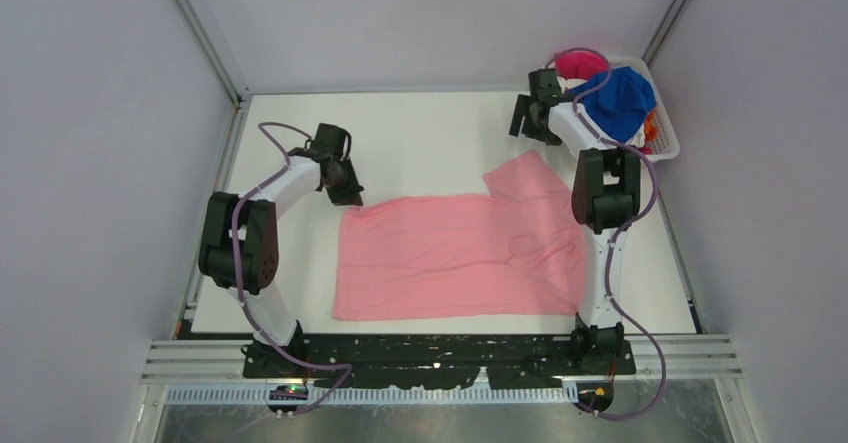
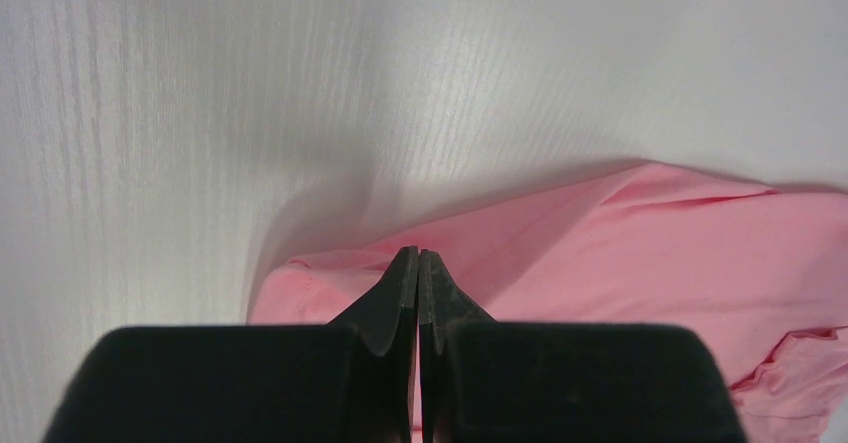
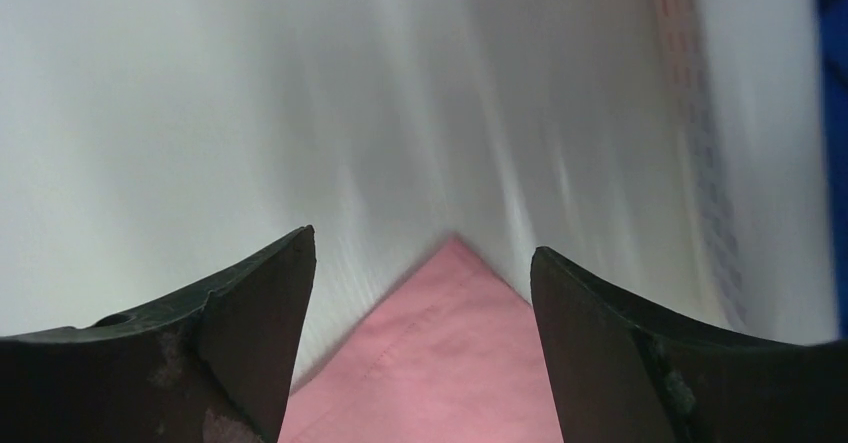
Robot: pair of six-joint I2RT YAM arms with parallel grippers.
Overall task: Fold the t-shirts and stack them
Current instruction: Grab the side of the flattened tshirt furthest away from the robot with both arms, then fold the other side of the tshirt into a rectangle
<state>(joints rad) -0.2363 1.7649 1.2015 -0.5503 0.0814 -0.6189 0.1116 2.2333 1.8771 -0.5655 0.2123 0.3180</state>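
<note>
Pink t-shirt (image 1: 460, 258) laid flat on the white table (image 1: 420, 133). Left tool (image 2: 419, 258), fingers pressed together, sits at one corner of the shirt with cloth beneath its tips; whether it pinches the cloth cannot be told. Right tool (image 3: 422, 247), fingers spread wide, hangs above a sleeve point, with the mesh basket (image 1: 668, 141) holding a blue t-shirt (image 1: 620, 98) just beside it.

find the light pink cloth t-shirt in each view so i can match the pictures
Top external: the light pink cloth t-shirt lies spread flat on the middle of the white table.
Left wrist: it fills the lower right, with one corner at the tip of the shut left gripper.
Right wrist: it is at bottom centre, a pointed corner framed by the open right gripper.
Shared landmark: the white table under the shirt, in all three.
</note>
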